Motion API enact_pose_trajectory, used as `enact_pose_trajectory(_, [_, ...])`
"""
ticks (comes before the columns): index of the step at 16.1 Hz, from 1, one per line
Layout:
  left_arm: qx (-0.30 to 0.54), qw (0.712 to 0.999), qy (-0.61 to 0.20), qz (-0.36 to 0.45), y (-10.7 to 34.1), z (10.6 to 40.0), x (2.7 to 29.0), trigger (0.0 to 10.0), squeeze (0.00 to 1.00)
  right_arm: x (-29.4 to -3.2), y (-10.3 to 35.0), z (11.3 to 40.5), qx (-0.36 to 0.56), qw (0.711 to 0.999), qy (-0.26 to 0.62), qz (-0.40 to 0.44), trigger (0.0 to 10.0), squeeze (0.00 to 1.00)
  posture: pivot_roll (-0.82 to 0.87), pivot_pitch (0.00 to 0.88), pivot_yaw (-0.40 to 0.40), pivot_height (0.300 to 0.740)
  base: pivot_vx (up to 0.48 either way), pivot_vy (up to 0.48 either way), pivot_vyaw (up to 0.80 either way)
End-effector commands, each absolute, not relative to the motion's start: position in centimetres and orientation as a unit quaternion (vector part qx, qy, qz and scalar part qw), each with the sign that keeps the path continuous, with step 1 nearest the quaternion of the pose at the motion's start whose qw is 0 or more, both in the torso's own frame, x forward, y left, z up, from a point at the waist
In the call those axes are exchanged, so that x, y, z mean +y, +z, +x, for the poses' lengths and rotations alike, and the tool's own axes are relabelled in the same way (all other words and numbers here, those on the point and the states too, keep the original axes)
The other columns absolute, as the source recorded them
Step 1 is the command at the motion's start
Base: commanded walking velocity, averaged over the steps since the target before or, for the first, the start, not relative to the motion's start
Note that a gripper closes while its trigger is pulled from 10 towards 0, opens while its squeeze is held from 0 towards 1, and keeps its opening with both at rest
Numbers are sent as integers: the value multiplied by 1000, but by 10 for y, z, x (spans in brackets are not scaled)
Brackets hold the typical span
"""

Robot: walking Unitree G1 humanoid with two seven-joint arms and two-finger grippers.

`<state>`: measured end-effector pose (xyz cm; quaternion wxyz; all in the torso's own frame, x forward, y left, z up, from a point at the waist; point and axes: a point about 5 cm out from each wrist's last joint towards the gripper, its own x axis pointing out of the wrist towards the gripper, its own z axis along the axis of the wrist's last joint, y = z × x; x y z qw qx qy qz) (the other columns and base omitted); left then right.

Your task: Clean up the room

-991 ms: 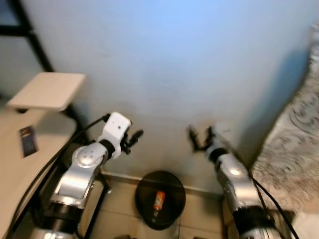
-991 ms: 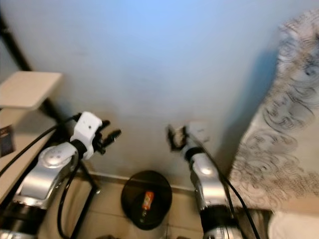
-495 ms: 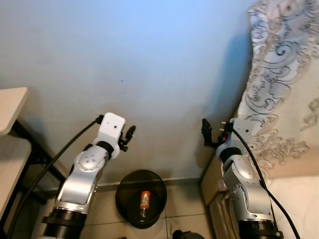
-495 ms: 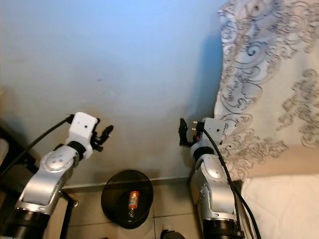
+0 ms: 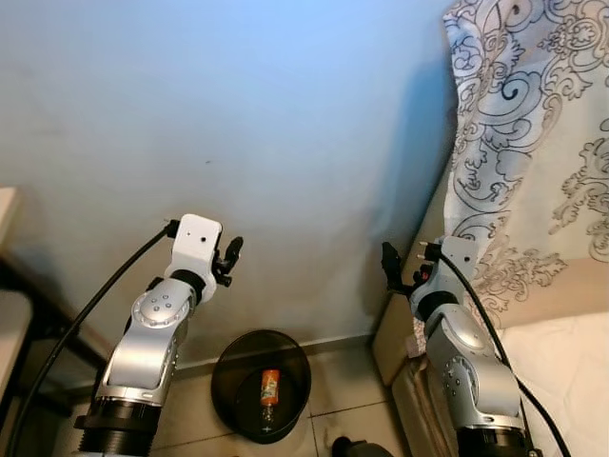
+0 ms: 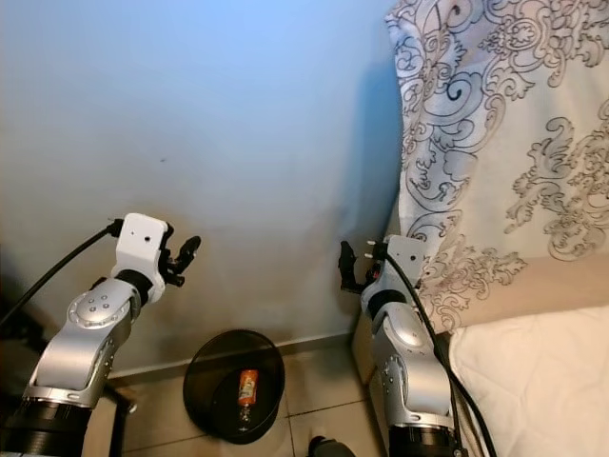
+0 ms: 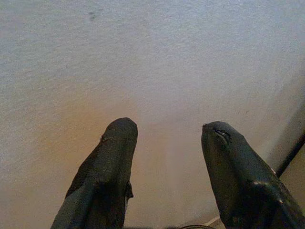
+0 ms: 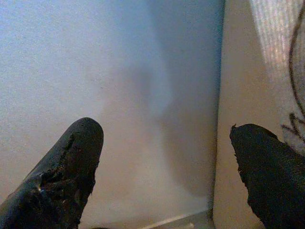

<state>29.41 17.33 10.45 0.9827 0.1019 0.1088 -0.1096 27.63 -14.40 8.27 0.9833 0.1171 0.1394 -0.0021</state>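
A round black waste bin (image 5: 228,400) stands on the tiled floor against the pale blue wall. An orange bottle (image 5: 270,386) lies inside it. My left gripper (image 5: 228,257) is raised above and left of the bin, open and holding nothing; the left wrist view has its two black fingers (image 7: 112,162) apart, facing the wall. My right gripper (image 5: 390,267) is held up to the right of the bin near the bed's corner, open and holding nothing, with its fingers (image 8: 71,162) wide apart in the right wrist view.
A bed with a patterned white-and-grey cover (image 5: 533,143) and a white sheet (image 5: 566,371) takes up the right side. A desk edge (image 5: 9,328) sits at far left.
The camera has swung right: the desk and shelf slid off to the left and more of the bed came into view. Both arms stay raised, grippers still open.
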Motion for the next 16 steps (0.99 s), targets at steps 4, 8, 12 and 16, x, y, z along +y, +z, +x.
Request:
enact_pose_trajectory(4, [109,983,-104,107,107,296,175,10000,0,-141,85,276,145,982,-1,123,10000,0,4,0,26,740,0,0,-781])
enact_pose_trajectory(8, [111,983,-98,110,106,295,179,10000,0,-142,83,272,152,981,-4,119,10000,0,-3,0,24,740,0,0,-781])
enact_pose_trajectory(12, [106,983,-109,107,109,296,173,10000,0,-143,86,274,149,983,-3,108,10000,0,-15,0,23,740,0,0,-781])
enact_pose_trajectory(16, [95,984,-103,108,113,294,178,10000,0,-145,85,274,150,983,-15,109,10000,0,-13,0,21,740,0,240,-781])
